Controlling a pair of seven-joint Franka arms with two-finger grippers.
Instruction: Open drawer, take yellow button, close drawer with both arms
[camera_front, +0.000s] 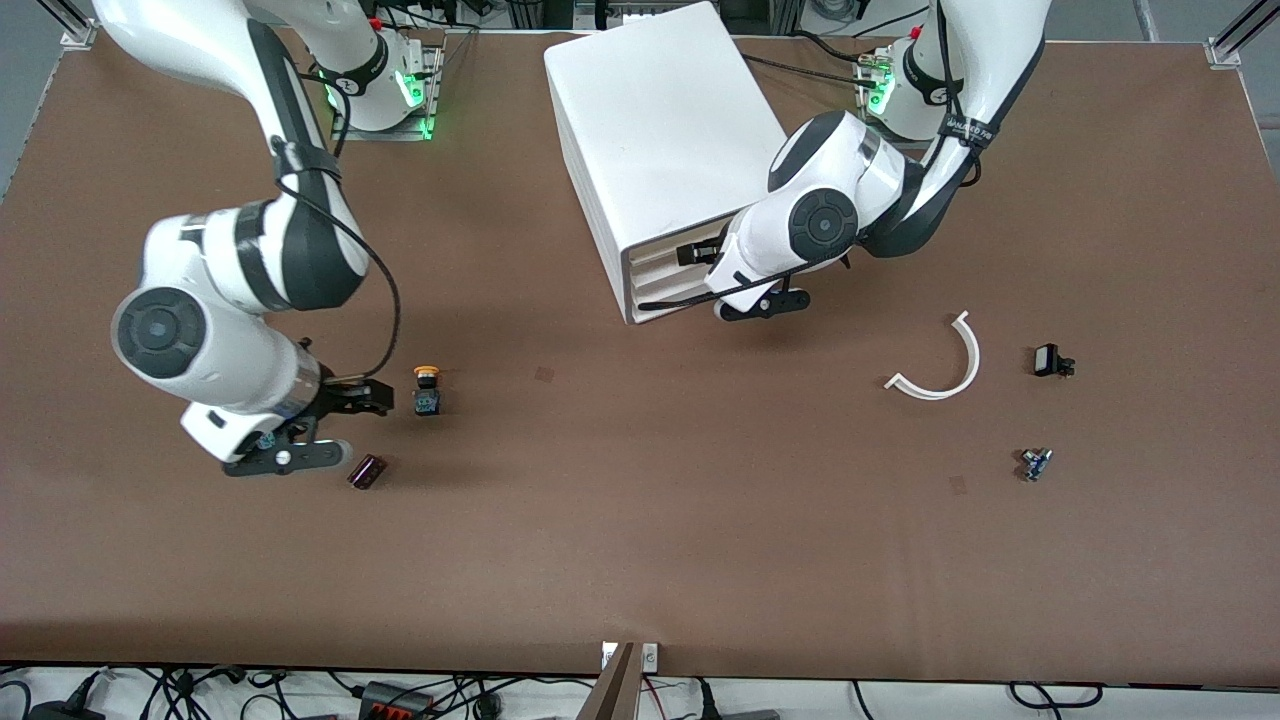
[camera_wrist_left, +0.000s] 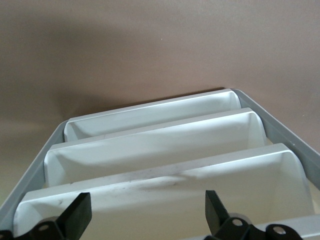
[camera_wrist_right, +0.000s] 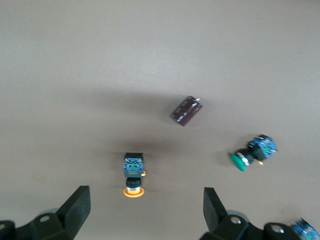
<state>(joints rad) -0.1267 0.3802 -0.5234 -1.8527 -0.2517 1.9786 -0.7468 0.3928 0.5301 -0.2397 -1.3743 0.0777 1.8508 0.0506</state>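
Observation:
The white cabinet (camera_front: 660, 120) stands at the robots' side of the table, its drawer fronts facing the front camera. The uppermost drawer (camera_front: 657, 257) looks pushed in. My left gripper (camera_front: 697, 255) is open right in front of the upper drawers; in the left wrist view it (camera_wrist_left: 146, 202) straddles a white drawer front (camera_wrist_left: 150, 187) without holding it. The orange-capped button (camera_front: 427, 388) lies on its side on the table toward the right arm's end. My right gripper (camera_front: 345, 428) is open and empty just beside it; in the right wrist view the button (camera_wrist_right: 133, 175) lies apart from the gripper (camera_wrist_right: 145, 200).
A dark cylinder (camera_front: 366, 471) lies next to the right gripper and also shows in the right wrist view (camera_wrist_right: 186, 110). A green-capped button (camera_wrist_right: 250, 153) lies nearby. A white curved strip (camera_front: 940, 365), a small black part (camera_front: 1050, 360) and a small blue part (camera_front: 1035, 463) lie toward the left arm's end.

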